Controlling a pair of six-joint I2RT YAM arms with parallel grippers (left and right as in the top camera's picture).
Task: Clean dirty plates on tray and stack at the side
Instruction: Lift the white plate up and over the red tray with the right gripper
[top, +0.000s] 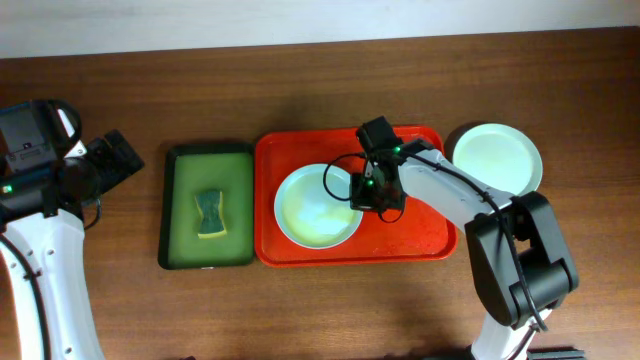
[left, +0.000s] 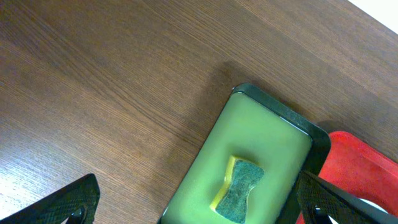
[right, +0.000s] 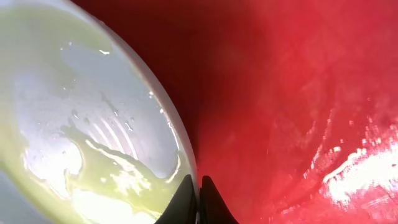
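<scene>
Where the one red tray lies mid-table, a smeared plate rests inside it toward 9 o'clock, pale, wet and streaked yellow-green. A second plate, pale mint and unmarked, sits on the table at the tray's 2 o'clock. The right gripper pinches the smeared plate's 3 o'clock rim, fingertips nearly together. The left gripper hangs spread wide near one green tray holding one sponge.

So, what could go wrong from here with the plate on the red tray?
1. The right fingers pinch only the thin rim of the wet plate, which carries a yellowish film; it may slip or tilt when lifted.
2. Liquid could drip onto the red tray or the table on the way to the side plate.
</scene>
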